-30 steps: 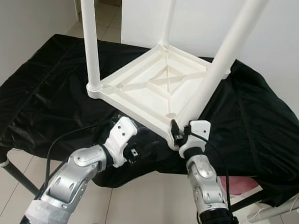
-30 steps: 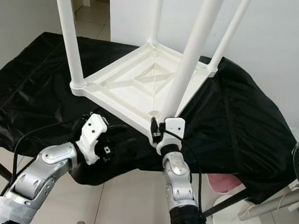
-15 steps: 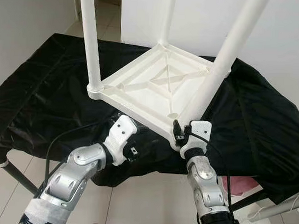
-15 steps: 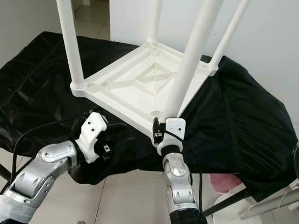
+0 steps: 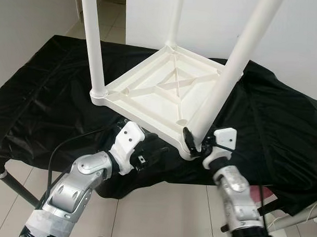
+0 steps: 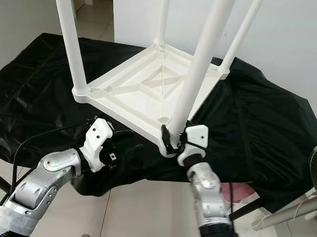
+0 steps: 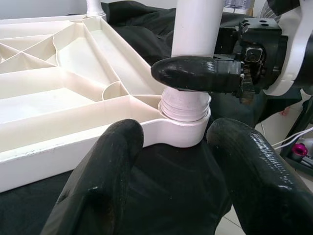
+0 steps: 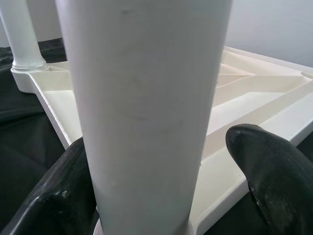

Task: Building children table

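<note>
I am looking down at the white children table [image 5: 164, 95], which is lying upside down on the black-draped worktop [image 5: 50, 94] with its legs pointing up. My right claw [image 6: 173, 140] is sitting at the table's near corner, where the nearest leg [image 5: 227, 79] is meeting its socket. In the right wrist view that leg is standing between the two black fingers [image 8: 274, 171], one finger pressing against it and the other standing a little off, so the claw is wrapping the leg loosely rather than pinching it. My left claw [image 7: 171, 161] is hovering just beside the same corner, low over the black cloth, its fingers spread wide and holding nothing.
</note>
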